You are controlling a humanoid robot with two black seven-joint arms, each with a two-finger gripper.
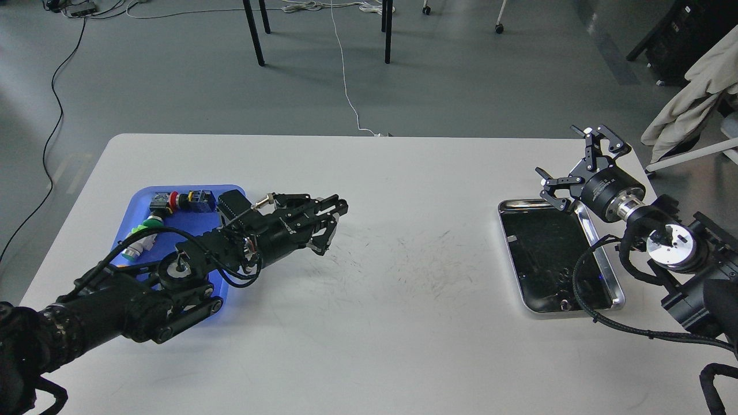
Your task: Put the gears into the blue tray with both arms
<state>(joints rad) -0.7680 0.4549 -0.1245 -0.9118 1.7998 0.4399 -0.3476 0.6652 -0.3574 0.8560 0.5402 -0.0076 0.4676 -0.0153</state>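
My left gripper (336, 211) hangs above the white table, just right of the blue tray (233, 193), with its fingers pressed together. The gear is hidden between those fingertips, and no gear shows on the table. The left arm crosses over the blue tray's near right part and hides it. My right gripper (562, 153) is at the far right, above the back edge of the silver tray (618, 288), its fingers spread wide with nothing between them.
Colour-capped push-button switches (184, 200) lie along the blue tray's back and left side. The silver metal tray holds a small piece near its front rim. A black cable from the right arm loops over that tray's right rim.
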